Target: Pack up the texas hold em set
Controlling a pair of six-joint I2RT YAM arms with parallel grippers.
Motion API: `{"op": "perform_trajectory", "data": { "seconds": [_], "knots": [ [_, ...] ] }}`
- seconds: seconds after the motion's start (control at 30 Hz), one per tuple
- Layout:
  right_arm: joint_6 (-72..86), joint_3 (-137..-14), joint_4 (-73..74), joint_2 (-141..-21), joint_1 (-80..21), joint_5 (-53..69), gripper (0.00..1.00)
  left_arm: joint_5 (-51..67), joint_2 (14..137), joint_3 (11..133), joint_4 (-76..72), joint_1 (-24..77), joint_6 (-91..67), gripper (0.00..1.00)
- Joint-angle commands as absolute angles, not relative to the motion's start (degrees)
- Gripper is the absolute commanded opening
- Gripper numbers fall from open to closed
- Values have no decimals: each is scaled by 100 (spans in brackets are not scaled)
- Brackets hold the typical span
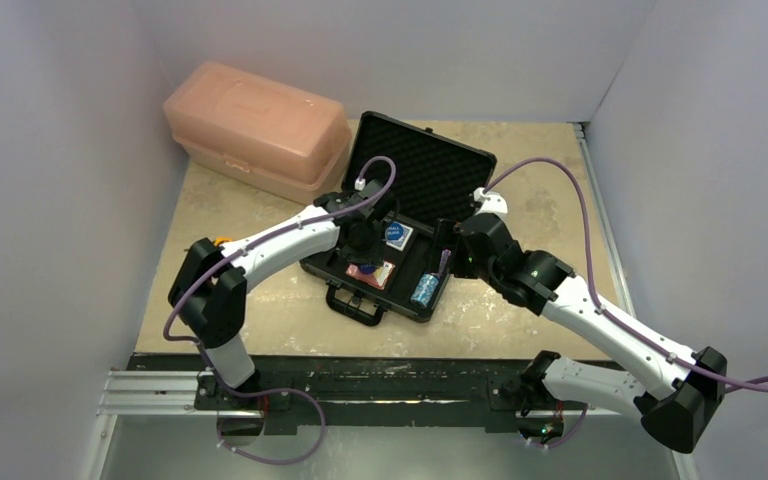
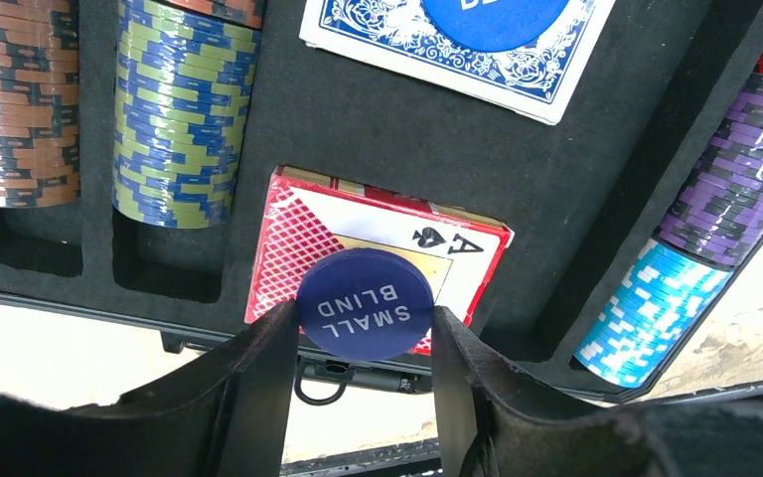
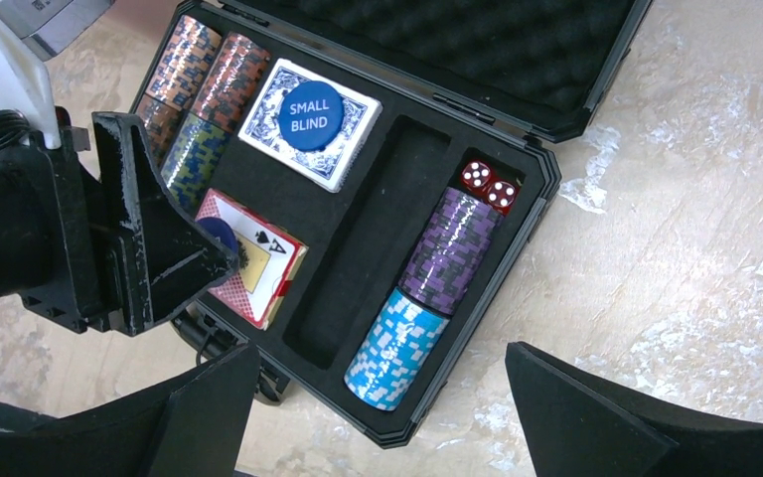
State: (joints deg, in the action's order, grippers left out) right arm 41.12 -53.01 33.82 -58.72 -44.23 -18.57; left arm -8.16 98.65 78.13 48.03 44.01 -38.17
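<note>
The black briefcase lies open mid-table, its foam slots holding brown, green-blue, purple and cyan chip stacks, two red dice and a blue deck topped by a blue disc. My left gripper is shut on a second blue "SMALL BLIND" disc, held just above the red deck in its slot. At the case's right back corner my right gripper hovers open by the purple stack, holding nothing. One long middle slot is bare.
A large pink plastic box stands at the back left, close to the case lid. A small yellow object peeks out beside the left arm. Walls enclose the table on three sides. The case handle faces the near edge.
</note>
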Motion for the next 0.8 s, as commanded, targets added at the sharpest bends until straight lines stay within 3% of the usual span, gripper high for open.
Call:
{"op": "perform_trajectory", "data": {
  "seconds": [0.0,0.3,0.5,0.77],
  "knots": [
    [4132,-5269,3270,-5817,-4412,-2021,99,-912,9920,8016,4764,4441,-3687,33],
    [4104,-5256,3278,-5801,-4404,-2037,99,-960,9943,8035,4775,4448,-3736,38],
    [4087,-5269,3270,-5792,-4407,-2039,99,-1023,9826,7949,4717,4469,-3756,56],
    [4078,-5284,3261,-5801,-4405,-2023,99,-1050,9605,7860,4569,4544,-3661,73]
  ]
}}
